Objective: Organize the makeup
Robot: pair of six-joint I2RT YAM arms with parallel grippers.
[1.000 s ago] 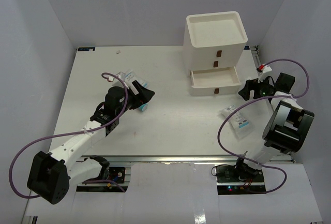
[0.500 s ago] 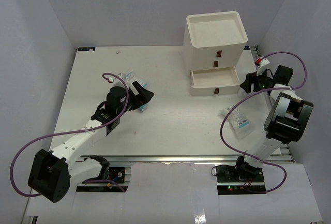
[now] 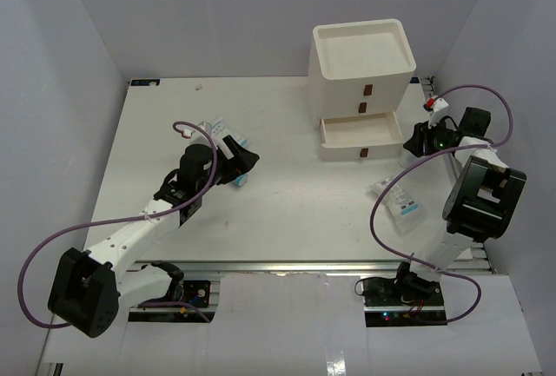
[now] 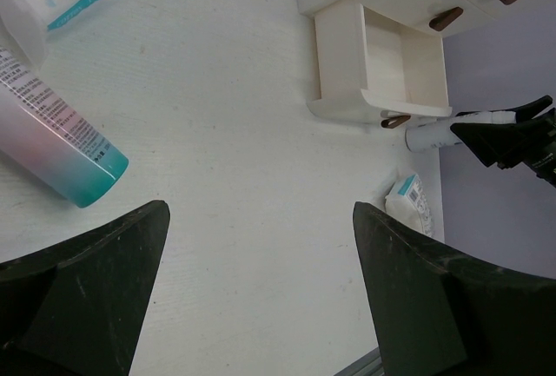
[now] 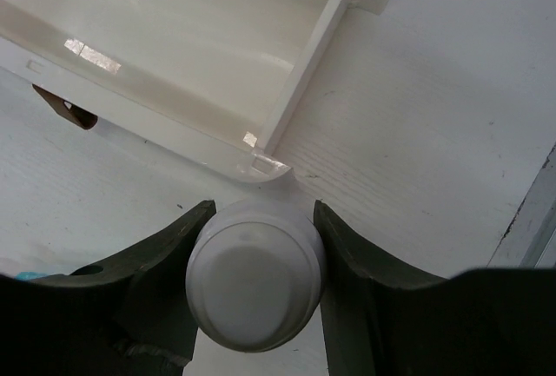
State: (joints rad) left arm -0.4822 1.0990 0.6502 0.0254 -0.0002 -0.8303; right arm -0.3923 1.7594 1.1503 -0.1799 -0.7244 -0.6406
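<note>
My right gripper [image 3: 413,139] is shut on a white tube [image 5: 256,276], seen end-on between its fingers [image 5: 165,254], just right of the open lower drawer [image 3: 360,131] of the white drawer box [image 3: 360,68]. The left wrist view shows this tube [image 4: 433,136] held level beside the drawer [image 4: 382,72]. My left gripper [image 3: 246,161] is open and empty above the table. A pink tube with a teal cap [image 4: 61,146] lies just left of it, also seen from above [image 3: 238,181]. Clear blue-and-white packets lie behind it [image 3: 213,127] and at the right [image 3: 398,201]. No sponges or sachets show.
The box's top tray [image 3: 360,50] is open and empty. The open drawer's inside [image 5: 174,37] looks empty, with a brown handle [image 5: 65,107] on its front. The table's right edge [image 3: 434,98] and the side wall are close to my right arm.
My right gripper has moved slightly back and closed on the white tube, ending beside the open drawer's right corner. My left gripper has barely shifted.
</note>
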